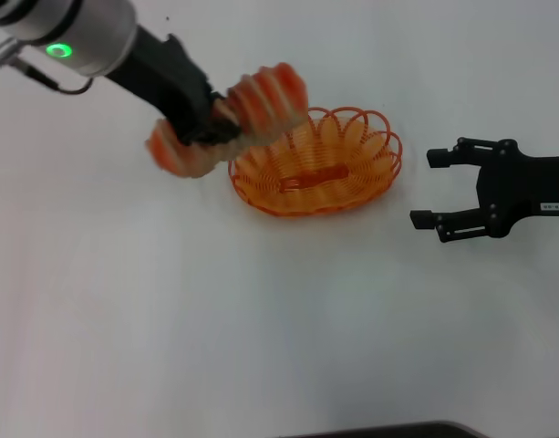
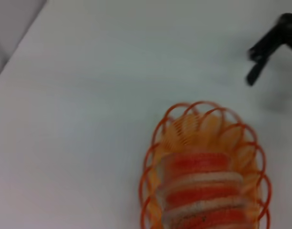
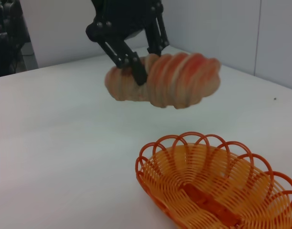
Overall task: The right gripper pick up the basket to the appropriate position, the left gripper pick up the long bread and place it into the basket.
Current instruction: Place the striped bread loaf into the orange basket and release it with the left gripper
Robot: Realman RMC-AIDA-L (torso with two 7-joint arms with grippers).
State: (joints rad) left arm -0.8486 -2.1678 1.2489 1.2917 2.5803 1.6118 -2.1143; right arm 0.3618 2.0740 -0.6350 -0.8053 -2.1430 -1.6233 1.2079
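Clamping the bread (image 1: pixel 226 119) crosswise, the left hand (image 1: pixel 215 123) hovers beside the basket (image 1: pixel 317 162); the right hand (image 1: pixel 436 189) waits open beyond it.

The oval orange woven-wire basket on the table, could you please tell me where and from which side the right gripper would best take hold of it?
Probably the looped scalloped rim at the oval orange woven-wire basket's end nearest the right gripper, approached from that side with one finger inside the rim. The open loops give the open fingers an edge, and this stays clear of the left gripper holding the striped long bread over the opposite end.
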